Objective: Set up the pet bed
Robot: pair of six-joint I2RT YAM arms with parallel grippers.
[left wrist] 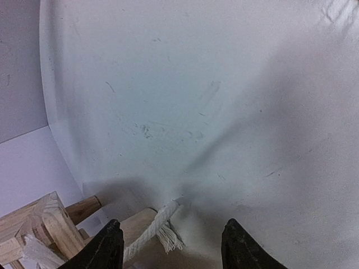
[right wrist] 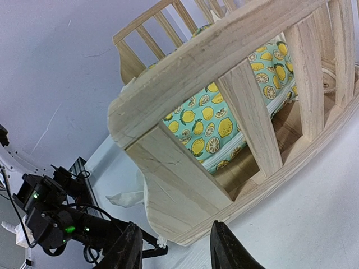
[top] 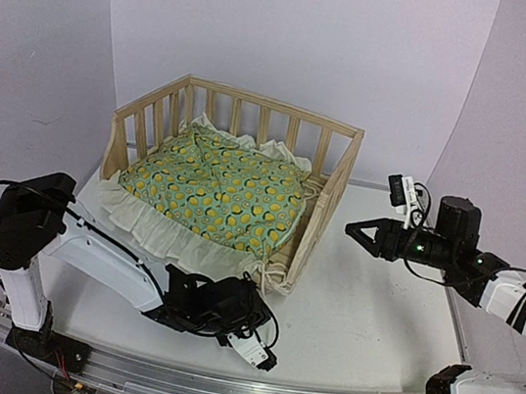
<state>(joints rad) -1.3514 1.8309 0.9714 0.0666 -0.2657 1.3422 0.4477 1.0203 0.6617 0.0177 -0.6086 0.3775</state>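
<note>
**Fingers [left wrist: 109,249] apart on both arms, pet bed [top: 237,168] not yet in hand**

The fingers of the left gripper [left wrist: 174,241] stood apart with nothing between them, low over the table [left wrist: 213,112] near the middle of its front edge. A frayed rope end [left wrist: 162,224] and the bed's nearest wooden corner lay just ahead of the left fingertip, close but not touching. The right gripper [top: 355,231] hung above the right half of the table, its fingers likewise apart and empty, pointing at the slatted right end of the frame [right wrist: 185,67] with a clear gap between.

The pet bed sat on the back-left part of the table. Its low side faced the front-left corner, and the lemon-patterned cushion [top: 214,190] spilled its cream ruffle over that side onto the surface.

The pine frame looked stiff and fairly light — likely to slide on the smooth top rather than tip. A top rail or a single slat would probably give the surest hold, since either is narrow enough to fit between the fingers. The cushion looked soft and floppy — pinched at one point it would likely sag and drag, so the ruffle or a corner seemed the best place to pinch. The rope seemed too thin and loose to pull on safely.
</note>
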